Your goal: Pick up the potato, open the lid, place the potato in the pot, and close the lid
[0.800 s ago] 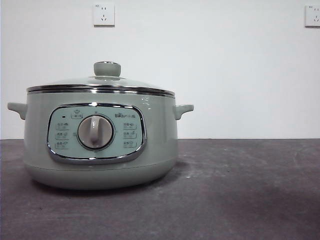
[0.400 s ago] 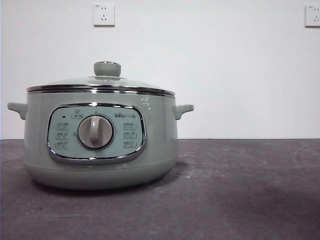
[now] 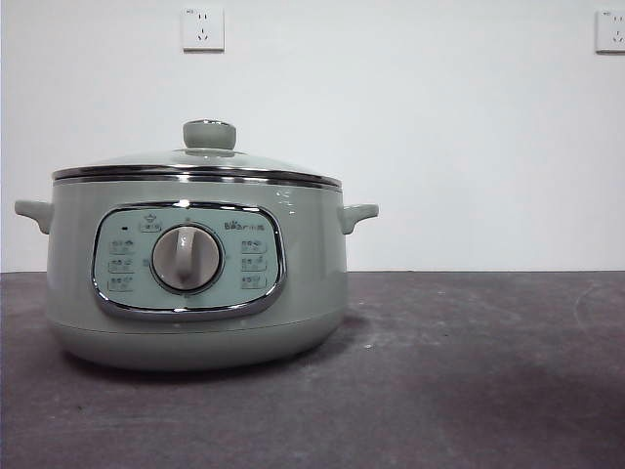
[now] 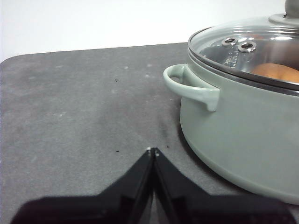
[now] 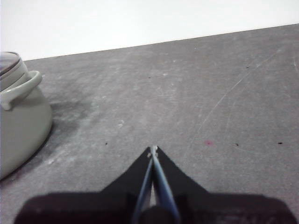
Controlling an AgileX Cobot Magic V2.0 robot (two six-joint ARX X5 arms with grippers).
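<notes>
Pale sage-green pot (image 3: 195, 283) with chrome-framed panel, clear steel-rimmed lid (image 3: 195, 166), orange-brown potato (image 4: 276, 72) glowing through the glass, all on a dark grey scuffed counter (image 3: 469, 371).

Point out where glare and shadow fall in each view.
Front view: highlights streak the lid rim; the pot shadows the table. Left wrist view: reflections veil the glass, potato dim beneath. Right wrist view: soft shadow beside the pot.

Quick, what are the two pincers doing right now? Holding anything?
Left pincer: closed, holding nothing, low over the table beside the pot.
Right pincer: closed, holding nothing, over the bare table.
</notes>
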